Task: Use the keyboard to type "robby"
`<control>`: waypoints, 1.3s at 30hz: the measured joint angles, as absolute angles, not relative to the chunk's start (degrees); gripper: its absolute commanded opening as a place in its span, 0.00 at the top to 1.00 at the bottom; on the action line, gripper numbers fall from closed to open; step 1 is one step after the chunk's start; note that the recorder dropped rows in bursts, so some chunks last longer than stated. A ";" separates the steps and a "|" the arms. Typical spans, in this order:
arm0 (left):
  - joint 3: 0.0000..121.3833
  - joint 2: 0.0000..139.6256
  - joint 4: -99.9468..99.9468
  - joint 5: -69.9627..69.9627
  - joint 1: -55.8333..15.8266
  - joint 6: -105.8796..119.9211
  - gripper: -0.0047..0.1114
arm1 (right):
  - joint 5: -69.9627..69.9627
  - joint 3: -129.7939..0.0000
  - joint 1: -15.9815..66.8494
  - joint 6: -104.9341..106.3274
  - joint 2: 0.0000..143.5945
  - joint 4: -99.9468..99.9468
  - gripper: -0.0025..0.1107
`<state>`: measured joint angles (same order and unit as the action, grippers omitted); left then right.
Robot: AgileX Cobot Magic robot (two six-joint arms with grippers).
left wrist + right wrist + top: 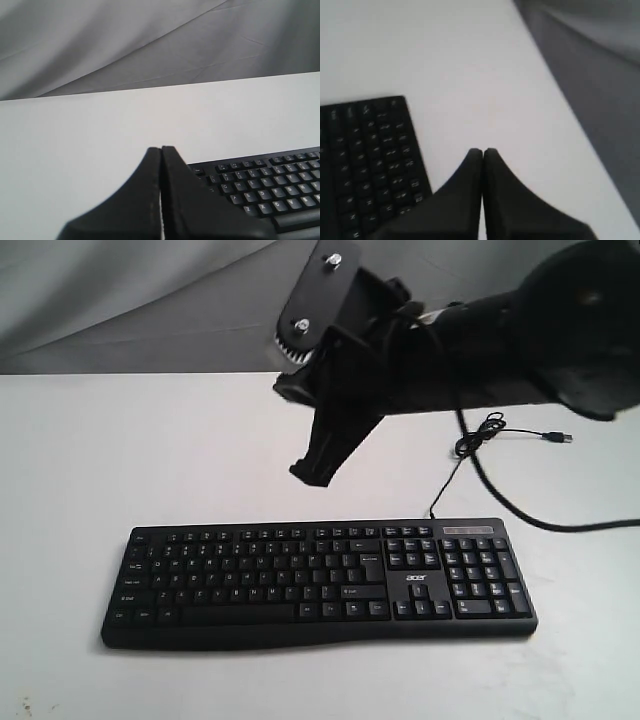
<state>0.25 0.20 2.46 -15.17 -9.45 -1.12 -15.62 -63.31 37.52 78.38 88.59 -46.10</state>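
The black keyboard (320, 580) with white legends lies flat on the white table, its number pad and acer logo (418, 580) toward the right. In the exterior view, an arm reaching in from the right holds a black gripper (315, 475) in the air above and behind the keyboard's middle, fingers together and pointing down. My left gripper (161, 148) is shut on nothing, and the keyboard's Esc end (260, 185) shows beside it. My right gripper (482, 150) is shut and empty, behind the keyboard's middle; this view is blurred. No key is touched.
The keyboard's thin black cable (470, 440) coils behind it and ends in a loose USB plug (560, 437). Grey cloth (120, 300) hangs behind the table's far edge. The table's far edge shows in my right wrist view.
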 measured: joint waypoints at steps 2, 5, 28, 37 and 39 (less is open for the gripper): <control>0.25 0.20 2.46 -15.17 -9.45 -1.12 0.96 | -8.63 -59.76 39.21 77.72 83.54 -47.54 0.98; 0.25 0.20 2.46 -15.17 -9.45 -1.12 0.96 | 1.11 -54.28 43.41 76.97 75.10 -50.98 0.98; 0.25 0.20 2.46 -15.17 -9.45 -1.12 0.96 | 33.37 -28.83 68.49 76.30 40.70 -72.93 0.98; 0.25 0.20 2.46 -15.17 -9.45 -1.12 0.96 | 34.05 -28.83 68.49 76.30 39.65 -79.69 0.98; 0.25 0.20 2.46 -15.17 -9.45 -1.12 0.96 | 34.18 -28.83 68.49 76.30 39.65 -79.69 0.98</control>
